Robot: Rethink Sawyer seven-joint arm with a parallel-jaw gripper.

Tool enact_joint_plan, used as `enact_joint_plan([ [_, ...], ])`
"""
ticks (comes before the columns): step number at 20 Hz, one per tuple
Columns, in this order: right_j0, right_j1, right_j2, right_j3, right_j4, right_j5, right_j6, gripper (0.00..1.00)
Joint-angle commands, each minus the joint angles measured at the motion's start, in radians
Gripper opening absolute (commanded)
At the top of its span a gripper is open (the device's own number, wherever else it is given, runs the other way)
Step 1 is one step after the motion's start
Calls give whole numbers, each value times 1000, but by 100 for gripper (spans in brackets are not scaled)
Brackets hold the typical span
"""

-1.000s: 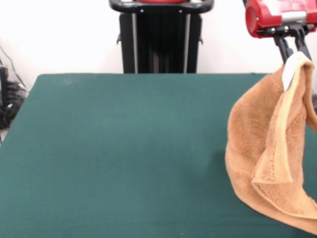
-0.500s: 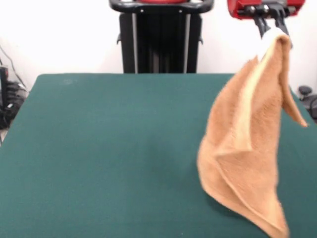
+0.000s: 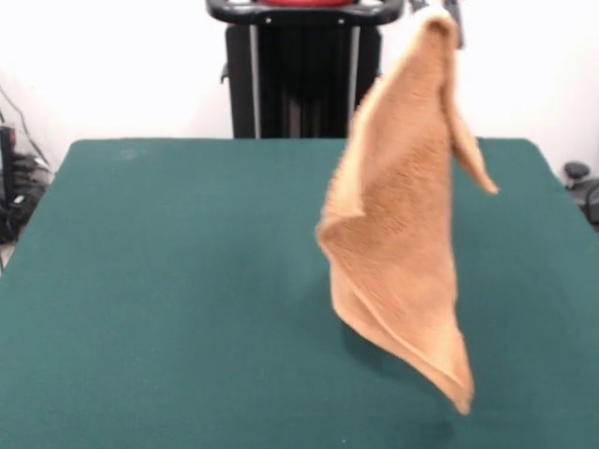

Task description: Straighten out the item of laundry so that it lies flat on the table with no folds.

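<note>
Towel, one, small, tan-orange terry cloth point(image 3: 398, 234): hangs in the air from its top corner at the upper edge of the front view, right of centre. Body drops in a long, narrowing drape; lowest corner points down and to the right, low in the frame, and whether it touches the table cannot be told. Upper part folded over on itself lengthwise, with a narrow flap trailing off to the right side below the top. Left edge bulges outward about halfway down, forming a blunt corner. Surface looped and slightly blurred.

Table, one, large, rectangular, dark green felt-like top point(image 3: 168, 281): fills the lower two thirds of the view. A faint shadow lies on the felt beneath and just left of the towel's lower half.

Gripper, dark metal point(image 3: 432, 7): only the tips show at the very top edge, right at the towel's raised corner. The towel hangs from this point; the jaws are closed on it.

Pedestal, black, upright column point(image 3: 304, 70): stands behind the table's far edge, left of the towel's top.
</note>
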State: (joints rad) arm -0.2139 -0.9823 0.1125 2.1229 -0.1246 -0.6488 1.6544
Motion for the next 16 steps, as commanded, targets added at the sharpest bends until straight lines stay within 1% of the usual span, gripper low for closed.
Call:
enact_joint_plan([
  [1, 37, -57, -71, 157, -2, 52, 193, 0],
  [2, 31, -74, -57, 159, -11, 58, 210, 0],
  [3, 13, -98, -20, 159, -34, 67, 244, 0],
  [4, 5, -135, 0, 171, -46, 86, 264, 0],
  [5, -20, -168, 48, 171, -74, 104, 301, 0],
  [6, -36, -207, 75, 179, -93, 114, 326, 0],
  [8, -49, -218, 122, 152, -111, 110, 346, 0],
  [10, -32, -198, 131, 115, -80, 91, 347, 0],
  [13, 16, -152, 112, 67, -18, 15, 337, 0],
  [16, 47, -113, 101, 39, 11, -55, 329, 0],
])
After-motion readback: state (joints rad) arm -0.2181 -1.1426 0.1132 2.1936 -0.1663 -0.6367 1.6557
